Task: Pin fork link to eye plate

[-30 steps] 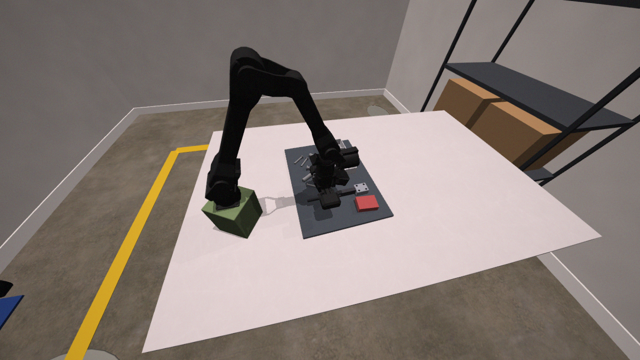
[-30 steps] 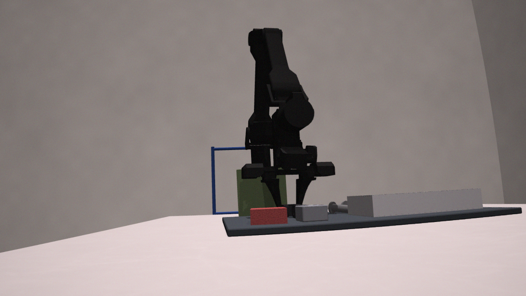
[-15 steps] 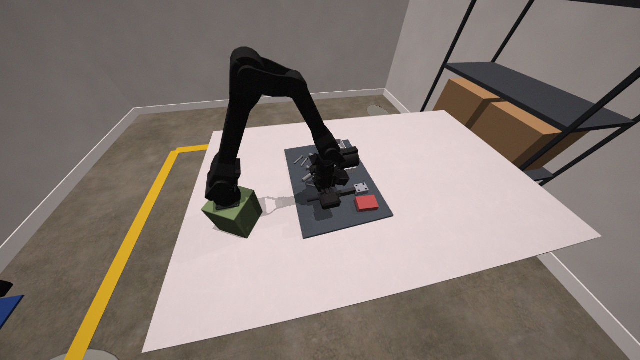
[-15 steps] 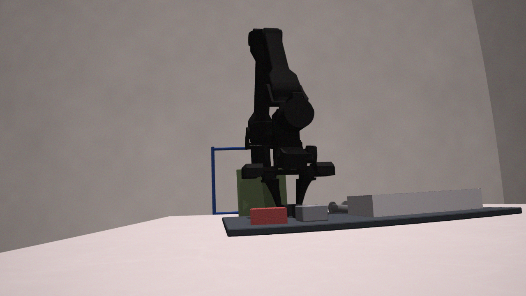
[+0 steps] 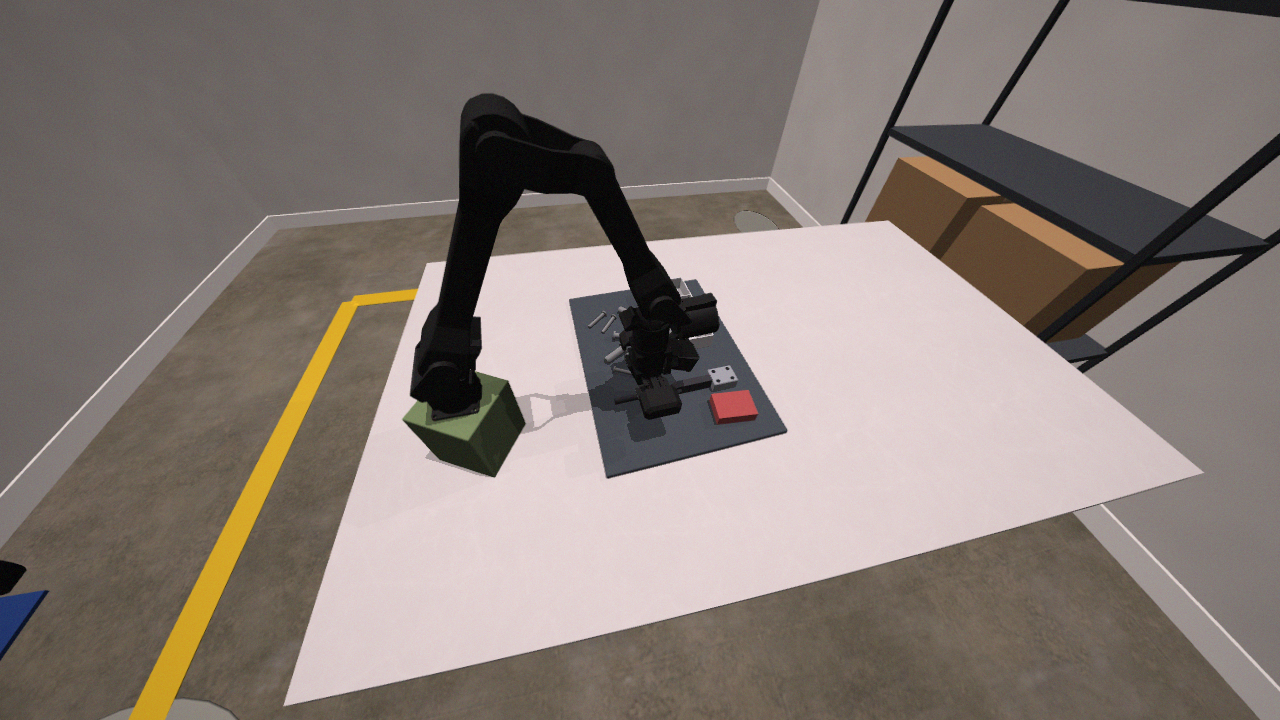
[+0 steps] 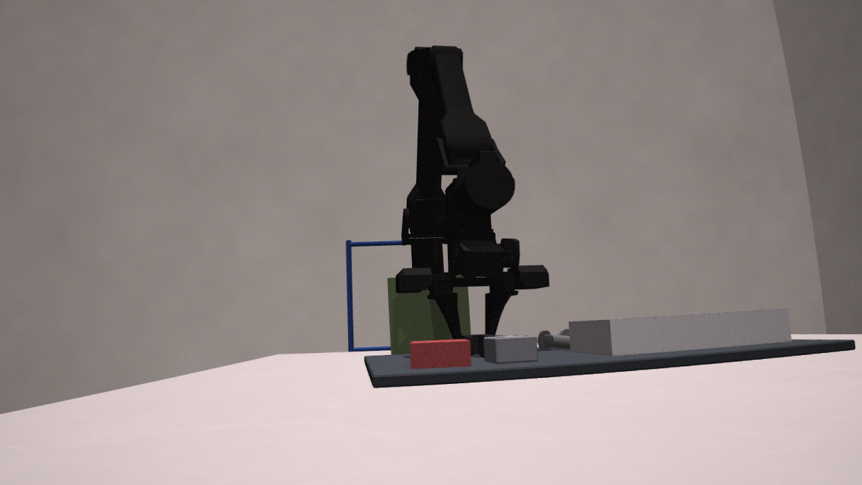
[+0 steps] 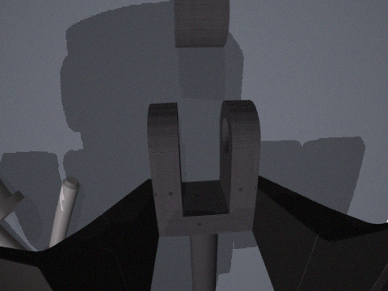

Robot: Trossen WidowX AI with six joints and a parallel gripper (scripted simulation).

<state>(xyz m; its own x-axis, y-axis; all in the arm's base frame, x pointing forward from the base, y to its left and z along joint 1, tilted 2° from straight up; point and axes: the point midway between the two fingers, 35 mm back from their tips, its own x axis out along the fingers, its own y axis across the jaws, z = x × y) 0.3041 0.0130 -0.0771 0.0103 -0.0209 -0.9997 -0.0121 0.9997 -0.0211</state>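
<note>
Black parallel-jaw gripper (image 7: 204, 205) clamped on dark grey U-shaped fork link (image 7: 204, 167), just short of rounded grey eye plate (image 7: 200, 8). Loose grey pins (image 5: 606, 320) beside shallow grey parts box (image 6: 679, 330); contents unclear.

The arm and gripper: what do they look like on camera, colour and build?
The arm is matte black all over with blocky, rounded links, standing on a green block. The gripper has two black tapering fingers. No cables or markings show.
</note>
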